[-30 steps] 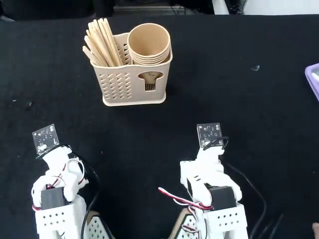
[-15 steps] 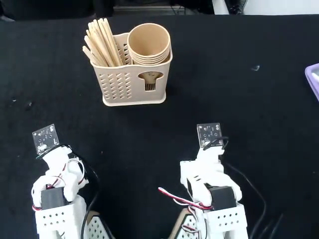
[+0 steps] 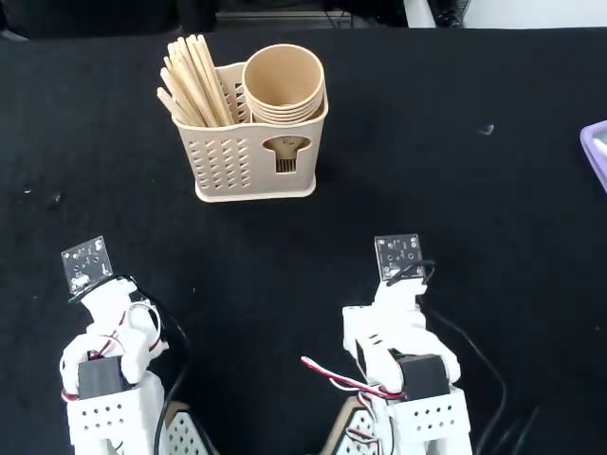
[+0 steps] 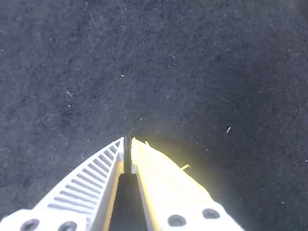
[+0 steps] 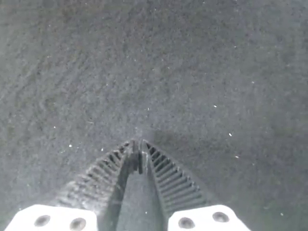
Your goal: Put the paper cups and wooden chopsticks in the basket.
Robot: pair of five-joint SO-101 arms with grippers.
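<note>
black cloth table [image 3: 455, 190] bears the basket [image 3: 251, 156] near its far edge.

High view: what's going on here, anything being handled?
Nothing is held. The cups sit stacked in one compartment of the basket, and the chopsticks stand in the other. The left gripper and right gripper are shut and empty, each over bare table near its front edge, away from the basket.
</note>
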